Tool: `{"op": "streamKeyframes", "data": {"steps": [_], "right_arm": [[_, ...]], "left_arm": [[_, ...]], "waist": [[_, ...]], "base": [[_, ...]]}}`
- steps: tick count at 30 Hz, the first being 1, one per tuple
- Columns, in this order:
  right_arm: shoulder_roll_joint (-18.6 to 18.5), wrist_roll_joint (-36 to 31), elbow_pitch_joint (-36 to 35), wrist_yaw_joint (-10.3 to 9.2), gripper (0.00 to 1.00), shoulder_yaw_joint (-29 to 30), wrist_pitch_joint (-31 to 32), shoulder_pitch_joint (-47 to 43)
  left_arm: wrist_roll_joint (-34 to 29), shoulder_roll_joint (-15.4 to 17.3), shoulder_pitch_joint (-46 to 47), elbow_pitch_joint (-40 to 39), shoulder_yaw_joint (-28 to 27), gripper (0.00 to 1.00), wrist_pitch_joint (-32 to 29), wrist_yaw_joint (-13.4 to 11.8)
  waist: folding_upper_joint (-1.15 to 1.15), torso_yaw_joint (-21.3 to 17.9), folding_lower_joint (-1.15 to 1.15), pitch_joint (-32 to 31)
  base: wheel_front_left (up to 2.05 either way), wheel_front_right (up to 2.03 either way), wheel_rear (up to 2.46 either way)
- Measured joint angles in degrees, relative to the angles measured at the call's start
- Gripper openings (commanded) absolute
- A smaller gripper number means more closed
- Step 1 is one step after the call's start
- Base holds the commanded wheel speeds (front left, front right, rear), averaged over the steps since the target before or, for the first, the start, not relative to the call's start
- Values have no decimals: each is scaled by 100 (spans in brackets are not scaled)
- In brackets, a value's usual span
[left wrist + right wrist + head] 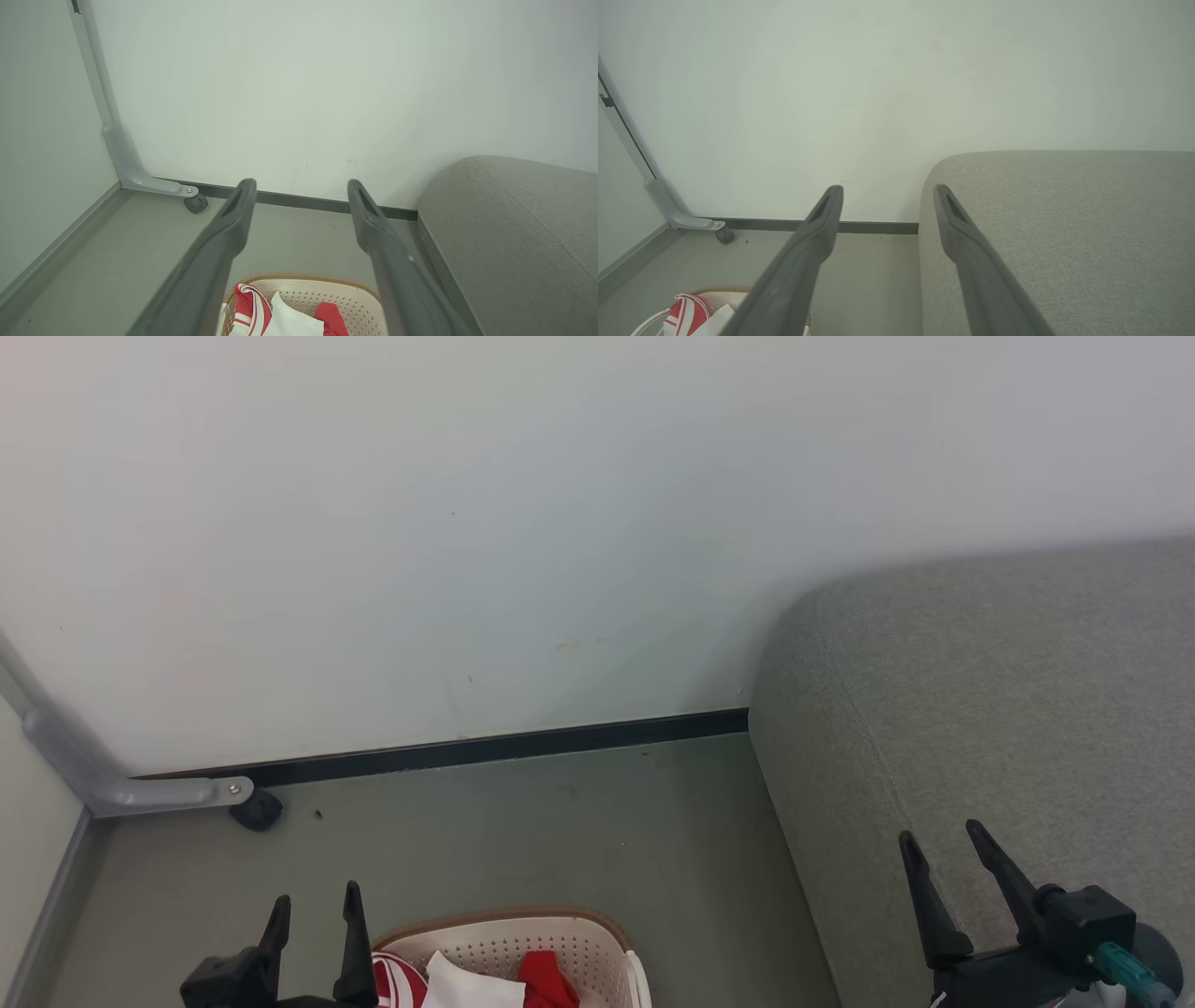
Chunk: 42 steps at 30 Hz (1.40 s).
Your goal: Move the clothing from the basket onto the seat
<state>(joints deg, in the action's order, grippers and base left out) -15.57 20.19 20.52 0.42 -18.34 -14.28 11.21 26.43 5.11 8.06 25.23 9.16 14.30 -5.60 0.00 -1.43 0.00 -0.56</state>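
The cream basket [588, 947] with its brown rim sits on the floor at the bottom middle of the head view, holding red and white clothing [471, 980]. My left gripper [316, 910] stands open just left of the basket with nothing between its fingers. The grey seat [1008, 709] rises at the right. Above the seat's near part my right gripper [945, 840] is open and holds nothing. In the left wrist view the basket [345, 298] and clothing [275, 315] lie between and below the open fingers [233, 219]. The right wrist view has the seat [1087, 233] and the clothing [689, 315].
A pale wall with a dark skirting strip [485, 749] closes the back. A grey metal frame leg with a black foot [254, 810] stands at the left corner. Bare grey floor [560, 840] lies between the basket, wall and seat.
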Motion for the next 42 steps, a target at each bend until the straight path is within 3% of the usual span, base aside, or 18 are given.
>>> {"op": "streamKeyframes", "data": {"steps": [25,42], "right_arm": [[15,-4,-25,8,100,111,0,-6],[14,-115,-641,30,100,129,-1,305]], "left_arm": [[-157,-130,1,193,-100,100,0,4],[-267,-205,325,675,407,100,0,113]], "waist": [[0,25,0,65],[1,-149,0,801]], "base": [[0,0,0],[0,0,0]]}}
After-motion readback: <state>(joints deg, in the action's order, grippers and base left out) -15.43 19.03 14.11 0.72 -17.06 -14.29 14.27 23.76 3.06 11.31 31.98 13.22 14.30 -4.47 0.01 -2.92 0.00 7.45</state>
